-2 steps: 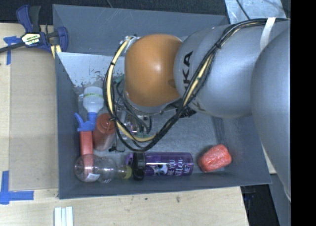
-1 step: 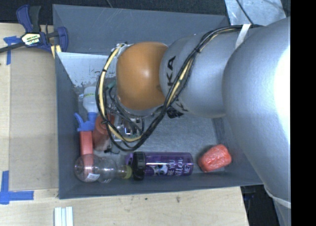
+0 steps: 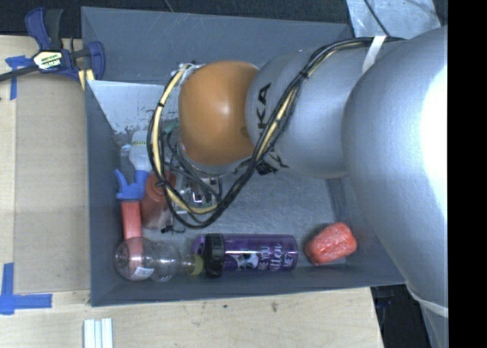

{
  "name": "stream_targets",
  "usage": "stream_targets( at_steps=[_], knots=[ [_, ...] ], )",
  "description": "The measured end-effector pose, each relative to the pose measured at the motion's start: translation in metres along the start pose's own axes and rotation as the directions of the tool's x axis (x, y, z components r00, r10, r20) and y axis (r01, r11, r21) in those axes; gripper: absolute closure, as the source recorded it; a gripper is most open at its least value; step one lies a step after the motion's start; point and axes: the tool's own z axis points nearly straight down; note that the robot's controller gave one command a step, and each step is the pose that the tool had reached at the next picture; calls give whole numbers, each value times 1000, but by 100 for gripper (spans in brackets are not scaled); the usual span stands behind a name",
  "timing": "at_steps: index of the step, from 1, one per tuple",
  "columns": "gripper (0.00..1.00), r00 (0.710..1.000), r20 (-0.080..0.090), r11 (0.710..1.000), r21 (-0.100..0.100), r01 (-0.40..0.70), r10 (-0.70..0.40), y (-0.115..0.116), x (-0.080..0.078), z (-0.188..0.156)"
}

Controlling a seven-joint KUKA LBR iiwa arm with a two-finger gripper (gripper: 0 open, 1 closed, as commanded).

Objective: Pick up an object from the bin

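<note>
The arm's in the bin [image 3: 228,34], orange wrist cover [image 3: 217,114] blocking the view of the pincer [image 3: 192,196] underneath. Open or shut? Cannot tell, and nothing shows in its hold. Just beside it, on the side away from the arm, lies a brownish-red thing [image 3: 156,196], with a pink stick [image 3: 132,218] and a blue piece [image 3: 125,183] a little beyond. The purple bottle [image 3: 251,255] lies near it against the bin's wall, with a clear bottle [image 3: 144,260] at that bottle's far end. The red lump [image 3: 331,243] sits well apart, back toward the arm. My read: approach made, grasp and lift not yet done.
</note>
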Motion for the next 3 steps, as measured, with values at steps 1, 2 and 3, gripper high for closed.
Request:
stream_targets(
  at_steps=[1, 2, 3],
  knots=[
    [0, 1000, 23, 1000, -5, 4, -4, 1, -12, 15],
    [100, 997, -8, 997, 5, -76, 76, -17, -18, 59],
    [100, 997, -8, 997, 5, -76, 76, -17, -18, 59]
  ],
)
